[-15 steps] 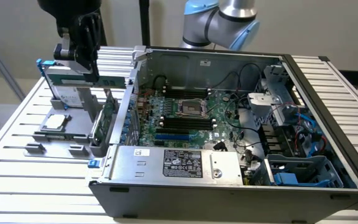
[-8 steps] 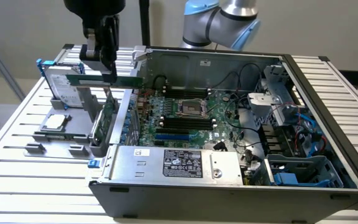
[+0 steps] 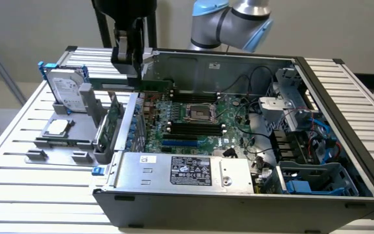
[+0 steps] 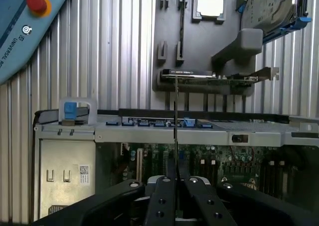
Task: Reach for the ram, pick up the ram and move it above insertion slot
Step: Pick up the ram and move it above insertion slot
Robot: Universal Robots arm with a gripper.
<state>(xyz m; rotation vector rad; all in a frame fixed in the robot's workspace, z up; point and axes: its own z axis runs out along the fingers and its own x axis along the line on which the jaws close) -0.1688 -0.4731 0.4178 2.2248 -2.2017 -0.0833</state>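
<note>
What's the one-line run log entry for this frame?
pincer: shut on ram | ram: lifted, edge-on, above open case wall | hard drive: upright in holder

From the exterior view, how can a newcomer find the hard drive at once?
Find the open computer case; at the exterior view's left a grey holder plate lies on the slatted table. The hard drive stands upright at its far end. It alone is silver with a blue frame, unlike the flat processor and the green card.
</note>
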